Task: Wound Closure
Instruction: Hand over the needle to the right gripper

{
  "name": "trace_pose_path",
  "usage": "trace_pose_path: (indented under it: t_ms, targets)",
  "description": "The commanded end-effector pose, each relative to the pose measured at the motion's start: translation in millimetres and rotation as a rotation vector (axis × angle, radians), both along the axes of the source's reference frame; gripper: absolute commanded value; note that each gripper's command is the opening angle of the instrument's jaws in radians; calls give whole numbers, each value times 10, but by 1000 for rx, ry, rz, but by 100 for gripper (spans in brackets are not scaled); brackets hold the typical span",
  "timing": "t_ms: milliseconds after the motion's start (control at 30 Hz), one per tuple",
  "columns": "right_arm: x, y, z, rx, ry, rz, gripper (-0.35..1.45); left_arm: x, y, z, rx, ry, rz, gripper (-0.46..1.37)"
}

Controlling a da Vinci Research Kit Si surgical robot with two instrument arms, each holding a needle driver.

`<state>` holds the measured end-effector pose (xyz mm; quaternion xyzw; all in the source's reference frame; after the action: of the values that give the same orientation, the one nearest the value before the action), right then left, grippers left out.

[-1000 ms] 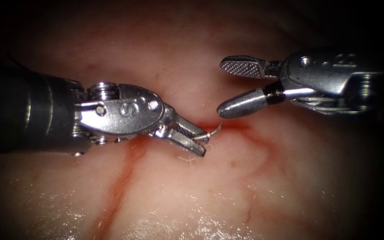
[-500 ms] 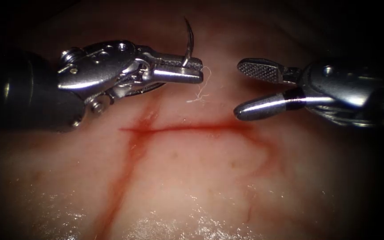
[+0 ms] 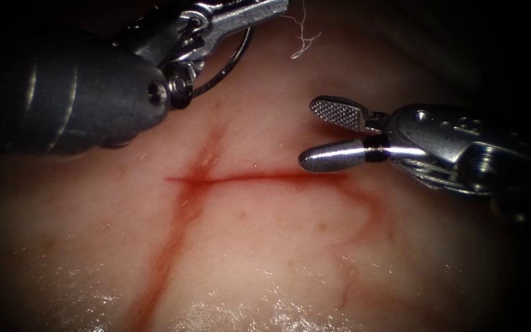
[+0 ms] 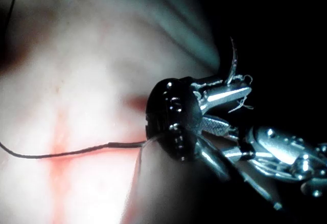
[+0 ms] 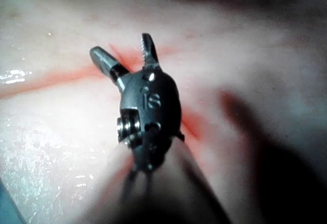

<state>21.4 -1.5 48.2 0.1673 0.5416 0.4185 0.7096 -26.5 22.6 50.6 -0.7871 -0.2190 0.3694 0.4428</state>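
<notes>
While the left hand grips the needle above the tissue, the right hand gapes empty.

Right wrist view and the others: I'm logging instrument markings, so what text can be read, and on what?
"IS": stamped on the right tool's wrist housing, in the right wrist view.
Faint marks on that same housing in the endoscope view, right tool: too blurred to read.
Left tool, holding the needle: no readable marking.
</notes>
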Motion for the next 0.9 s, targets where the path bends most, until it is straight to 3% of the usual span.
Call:
trace_pose_path:
  t_ms: [33, 267, 500, 900]
  targets:
    - [4, -1, -1, -7, 21, 21, 88, -3, 0, 2, -10, -8, 5, -35]
    - [31, 2, -9, -22, 53, 72, 89, -11, -4, 5, -21, -14, 9, -35]
    - [48, 4, -26, -4, 97, 66, 74, -13, -8, 8, -33, -19, 15, -35]
    - [46, 6, -27, -3, 98, 65, 65, -16, -10, 6, -21, -42, 32, -35]
